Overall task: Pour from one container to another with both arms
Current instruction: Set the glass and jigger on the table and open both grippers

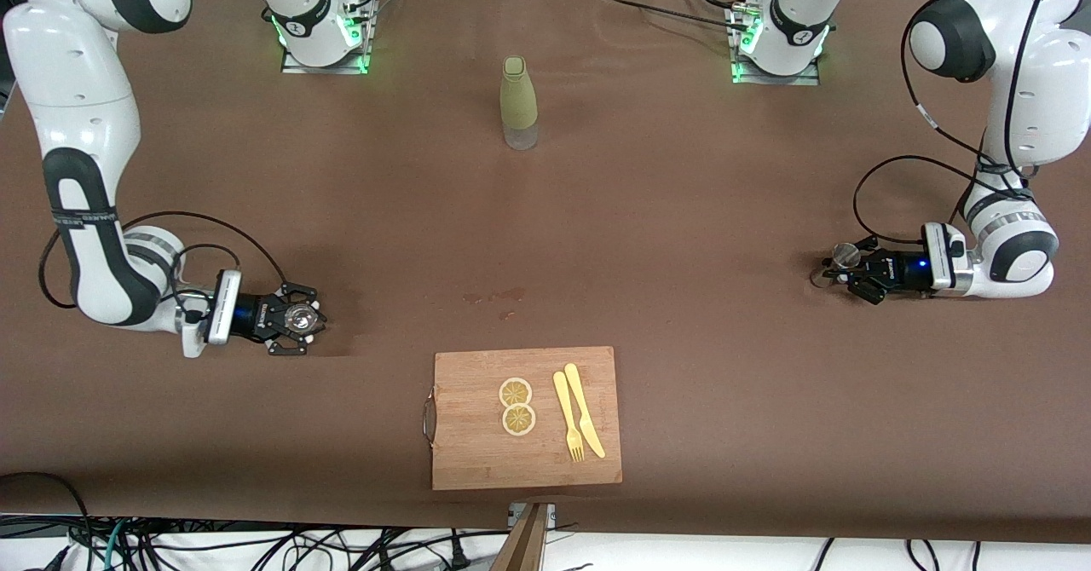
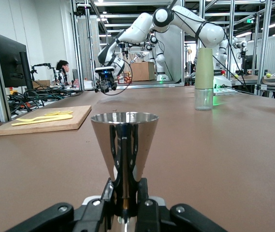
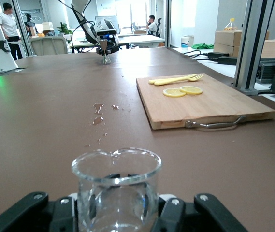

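The tiny clear glass cup (image 1: 299, 318) (image 3: 116, 186) stands upright at the right arm's end of the table. My right gripper (image 1: 296, 320) (image 3: 116, 212) lies low and level there, shut on the cup, with a finger against each side. At the left arm's end, the steel hourglass measuring cup (image 1: 844, 257) (image 2: 124, 145) also stands upright. My left gripper (image 1: 851, 274) (image 2: 125, 195) is shut on its narrow waist. Whether either cup's base touches the table is hidden. I see no liquid in the glass cup.
A tall olive-green bottle (image 1: 518, 102) (image 2: 204, 77) stands mid-table, toward the arms' bases. A wooden cutting board (image 1: 477, 452) (image 3: 214, 106) (image 2: 74, 118) with two lemon slices, a fork and a knife lies nearer the front camera. Small wet spots (image 1: 499, 298) mark the cloth.
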{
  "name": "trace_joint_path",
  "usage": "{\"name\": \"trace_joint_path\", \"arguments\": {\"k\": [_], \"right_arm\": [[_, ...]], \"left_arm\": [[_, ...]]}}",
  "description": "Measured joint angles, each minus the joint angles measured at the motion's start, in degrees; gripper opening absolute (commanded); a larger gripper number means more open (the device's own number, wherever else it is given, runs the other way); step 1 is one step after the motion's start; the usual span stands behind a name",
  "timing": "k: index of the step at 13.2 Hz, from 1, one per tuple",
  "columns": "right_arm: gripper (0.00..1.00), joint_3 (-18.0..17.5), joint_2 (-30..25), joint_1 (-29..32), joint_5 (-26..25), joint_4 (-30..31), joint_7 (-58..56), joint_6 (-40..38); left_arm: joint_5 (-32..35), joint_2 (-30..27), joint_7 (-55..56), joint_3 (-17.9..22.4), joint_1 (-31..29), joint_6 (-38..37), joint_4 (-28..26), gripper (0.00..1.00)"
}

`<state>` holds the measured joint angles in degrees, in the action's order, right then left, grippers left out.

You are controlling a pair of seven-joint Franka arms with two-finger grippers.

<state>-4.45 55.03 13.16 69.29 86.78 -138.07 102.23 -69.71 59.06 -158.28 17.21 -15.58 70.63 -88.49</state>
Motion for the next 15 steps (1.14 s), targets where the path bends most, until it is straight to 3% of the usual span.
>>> {"name": "trace_joint_path", "arguments": {"k": [3,4,5,6,8,9,10,11,15], "right_arm": [[0.13,-0.04,2.9,0.03,0.37,0.02,-2.88,-1.81],[0.13,-0.07,3.58,0.03,0.44,0.02,-3.4,-2.53],[0.13,-0.1,4.01,0.05,0.51,0.02,-3.71,-2.85],[0.14,-0.14,4.29,0.06,0.55,0.01,-3.81,-3.06],[0.14,-0.25,4.74,0.09,0.57,0.01,-4.04,-3.97],[0.2,-0.3,4.92,0.09,0.58,0.01,-4.41,-4.37],[0.52,-0.32,5.08,0.1,0.59,0.01,-4.62,-4.69],[1.0,-0.34,5.16,0.13,0.64,0.0,-4.81,-4.88],[1.0,-0.34,5.24,0.7,0.69,0.0,-5.07,-5.2]], "left_arm": [[0.0,0.94,-0.52,-0.02,-0.31,-0.6,0.06,0.0],[0.0,1.01,-0.54,-0.02,-0.43,-0.71,0.06,0.09],[0.0,1.07,-0.55,-0.01,-0.55,-0.8,0.06,0.45],[0.0,1.1,-0.57,0.02,-0.69,-0.85,0.06,0.97],[0.0,1.39,-0.59,0.35,-0.82,-0.82,0.22,1.0],[0.0,1.52,-0.59,0.47,-0.83,-0.79,0.36,1.0],[0.0,1.59,-0.42,0.56,-0.83,-0.73,0.59,1.0],[0.0,1.6,0.11,0.69,-0.82,-0.64,1.21,1.0],[4.9,1.05,7.87,1.87,-0.51,1.42,7.45,1.0]]}}
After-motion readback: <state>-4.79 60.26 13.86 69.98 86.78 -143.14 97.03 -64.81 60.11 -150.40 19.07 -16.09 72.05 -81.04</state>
